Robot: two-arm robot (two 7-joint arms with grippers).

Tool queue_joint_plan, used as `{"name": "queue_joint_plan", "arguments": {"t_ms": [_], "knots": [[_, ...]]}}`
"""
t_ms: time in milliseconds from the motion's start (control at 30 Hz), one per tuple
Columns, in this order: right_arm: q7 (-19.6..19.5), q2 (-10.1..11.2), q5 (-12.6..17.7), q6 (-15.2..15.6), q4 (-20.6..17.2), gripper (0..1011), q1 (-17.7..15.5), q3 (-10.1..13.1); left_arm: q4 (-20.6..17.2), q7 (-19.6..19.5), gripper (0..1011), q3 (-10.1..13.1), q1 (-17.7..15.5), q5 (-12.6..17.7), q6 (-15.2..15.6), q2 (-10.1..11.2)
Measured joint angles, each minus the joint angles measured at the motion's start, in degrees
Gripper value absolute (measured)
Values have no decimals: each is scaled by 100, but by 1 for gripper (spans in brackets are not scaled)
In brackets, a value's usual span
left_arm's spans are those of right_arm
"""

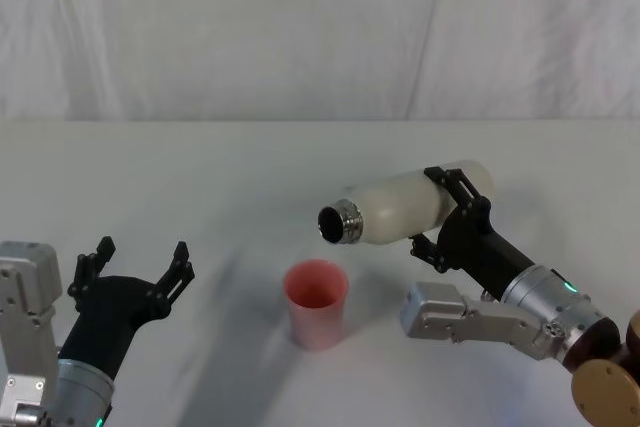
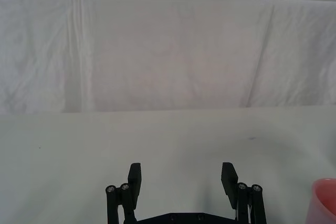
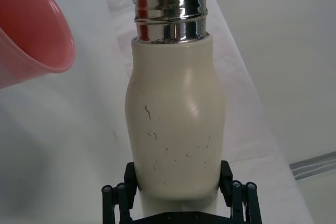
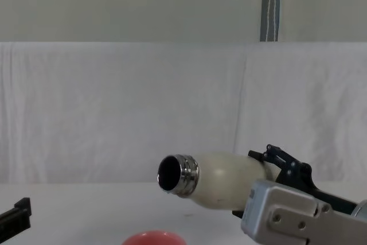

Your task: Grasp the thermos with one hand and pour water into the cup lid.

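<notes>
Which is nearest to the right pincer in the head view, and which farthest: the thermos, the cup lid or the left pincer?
1. The thermos: clamped in the right pincer, tipped sideways, neck toward the robot's left.
2. The cup lid: upright on the table, below the thermos mouth, toward the middle.
3. The left pincer: open, far over on the robot's left.

Bare table [image 1: 200, 177] all round cup lid [image 1: 316, 303], thermos [image 1: 400, 209] overhead

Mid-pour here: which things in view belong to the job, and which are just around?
In the job: thermos, tipped on its side in the right hand; cup lid, upright below its mouth.
Just around: left hand, open and idle; white table; backdrop cloth.
</notes>
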Motion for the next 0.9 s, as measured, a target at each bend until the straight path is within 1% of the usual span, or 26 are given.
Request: {"name": "queue_joint_plan", "arguments": {"t_ms": [900], "knots": [[-180, 80, -233, 112, -12, 956, 54, -71, 0, 0, 1001, 0, 0, 0, 0, 0]]}}
